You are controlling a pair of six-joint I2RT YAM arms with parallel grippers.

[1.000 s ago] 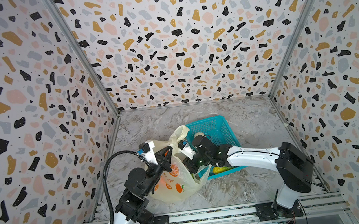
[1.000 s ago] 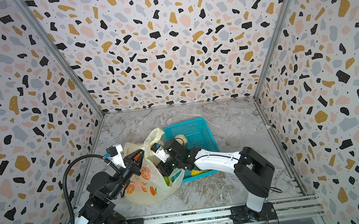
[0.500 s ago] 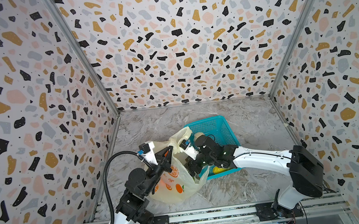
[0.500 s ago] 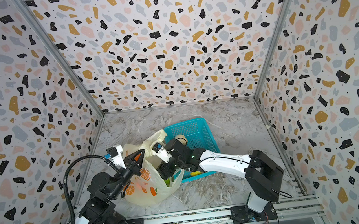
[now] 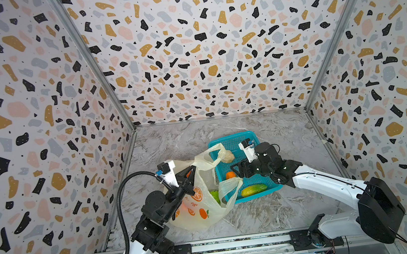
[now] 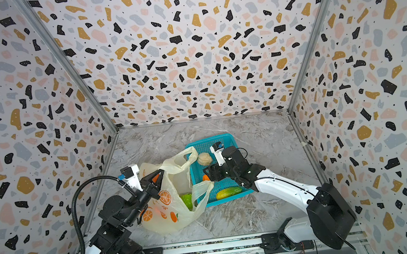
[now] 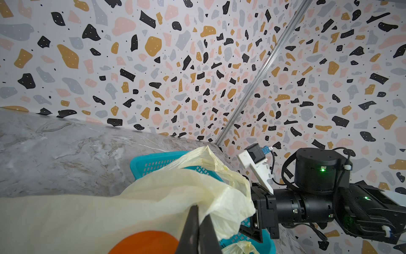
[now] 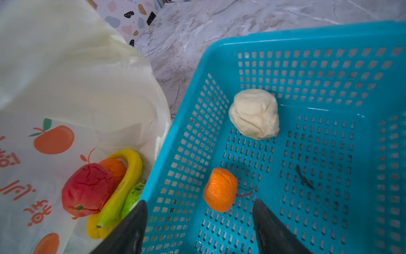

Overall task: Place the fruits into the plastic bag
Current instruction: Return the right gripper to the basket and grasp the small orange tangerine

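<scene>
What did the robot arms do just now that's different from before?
The right gripper pulled back from the mouth of the plastic bag to over the teal basket, jaws open above the small orange. The left gripper stayed shut on the plastic bag.

— How do the arms look on your feed?
— I see white shells and black joints on both. The left arm (image 5: pixel 152 211) trails a black ribbed hose (image 5: pixel 121 207), bulging out at its nine o'clock.
— The right arm (image 5: pixel 326 184)?
— Black wrist motor (image 7: pixel 312 178) with green lights (image 7: pixel 322 169), thin black wires (image 7: pixel 283 171), a white camera bracket (image 7: pixel 254 162) with, I think, a blue plug (image 7: pixel 265 150). The right gripper (image 8: pixel 200 200) has black tapered fingers (image 8: pixel 274 228).
</scene>
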